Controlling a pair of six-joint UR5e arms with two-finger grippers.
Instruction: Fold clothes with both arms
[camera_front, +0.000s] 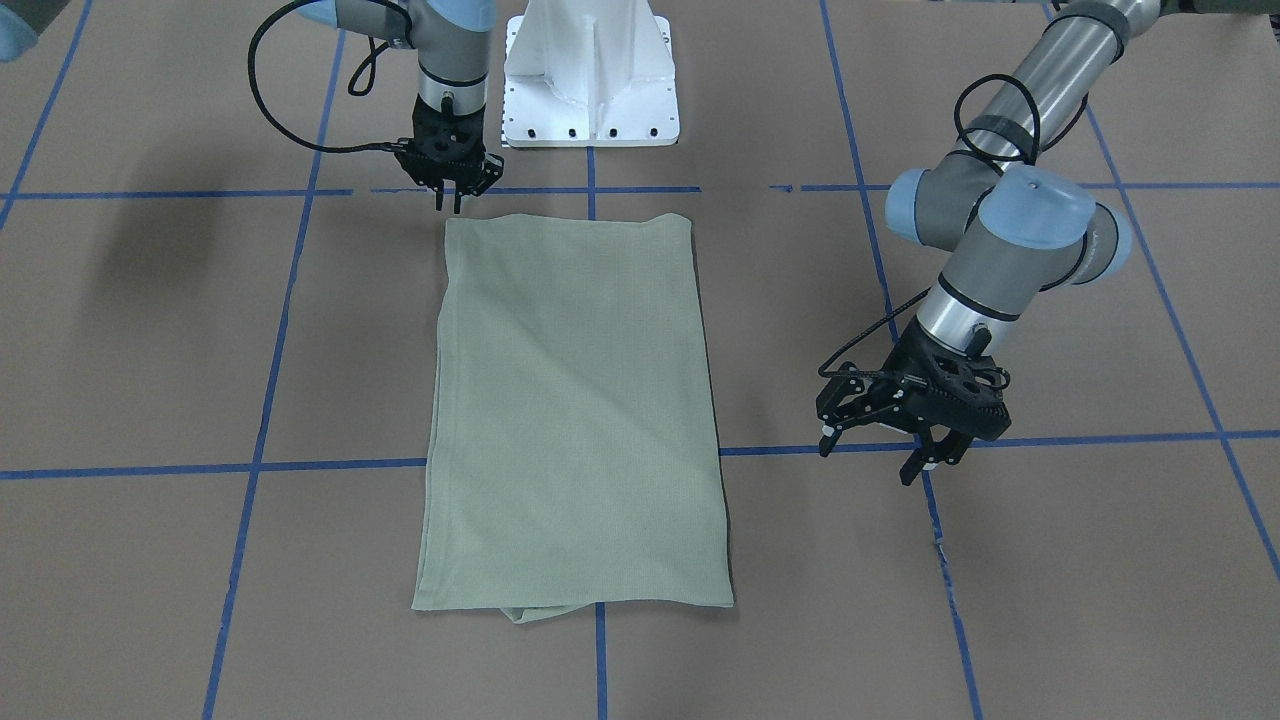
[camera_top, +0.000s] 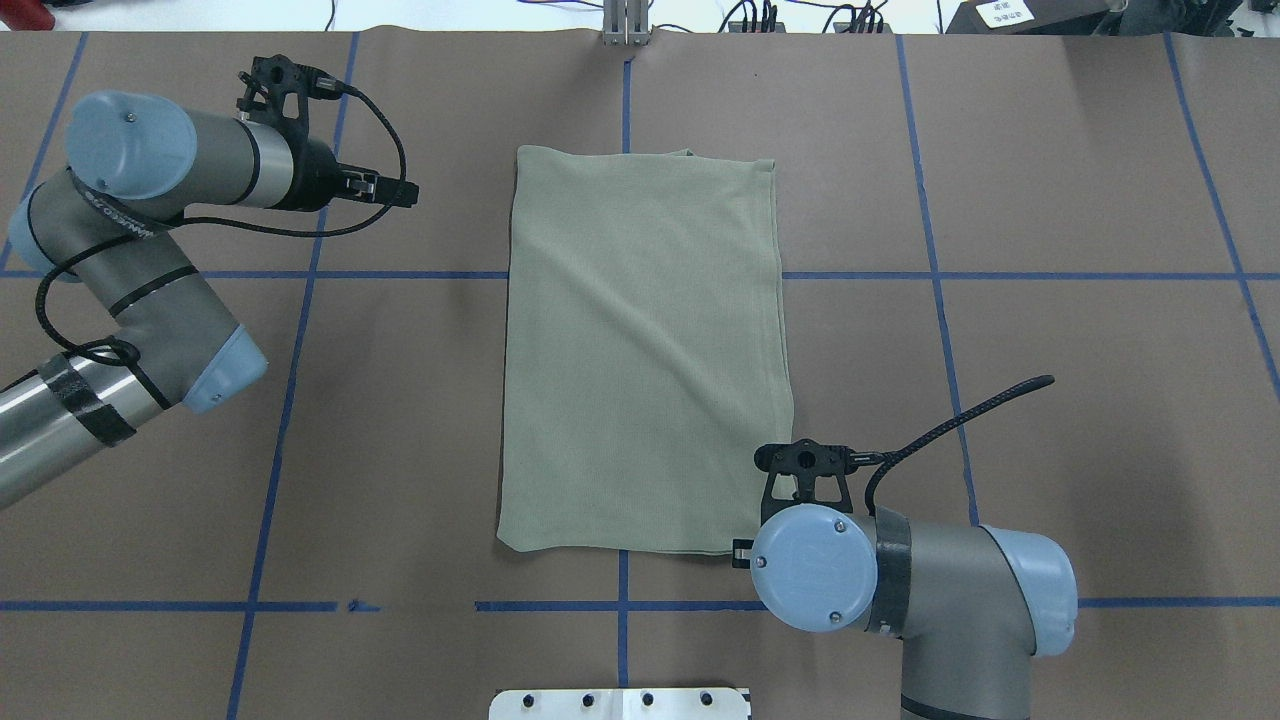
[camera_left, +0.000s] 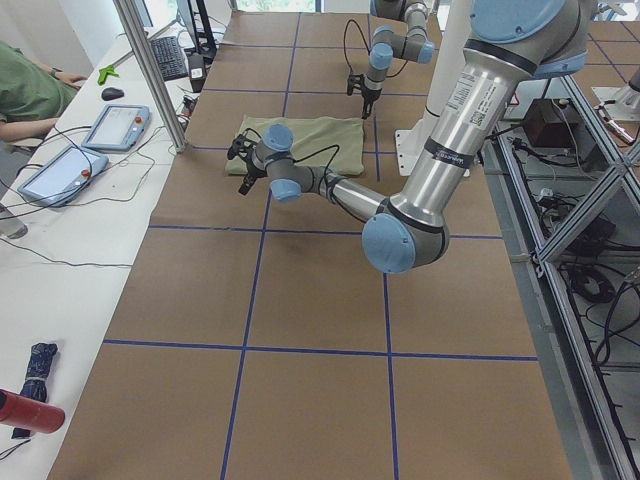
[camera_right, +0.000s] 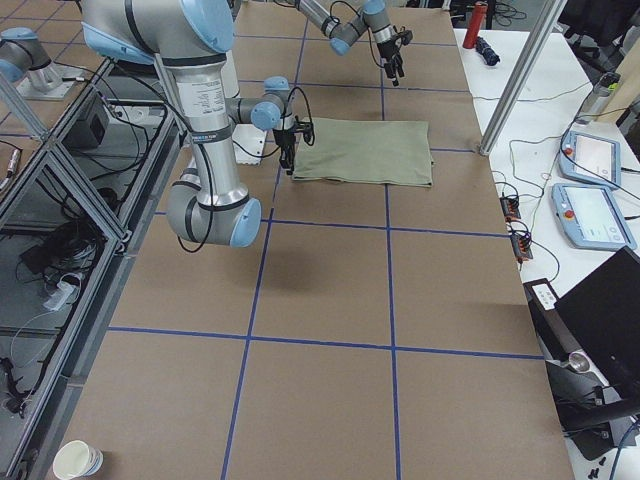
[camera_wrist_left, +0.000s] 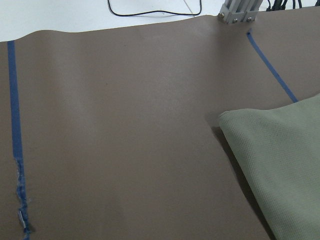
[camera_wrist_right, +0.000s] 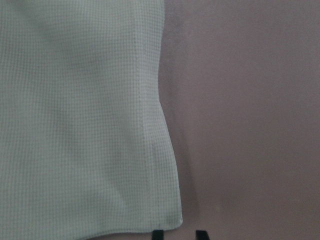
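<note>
Two black fingertips (camera_wrist_right: 158, 234) of the right gripper (camera_front: 448, 205) poke in at the bottom of its wrist view, a narrow gap between them and nothing caught there. They point down just off a corner of the shirt (camera_front: 575, 400), at the robot's end. Whether they touch the table (camera_front: 1100, 600) I can't tell. The pale green shirt lies folded into one long rectangle in the middle of the table, running from near the white pedestal (camera_front: 590, 90) out toward the opposite edge. The left gripper (camera_front: 868, 458), fingers spread wide and empty, hangs well off the shirt's other long side, over a blue tape line (camera_front: 1100, 438).
</note>
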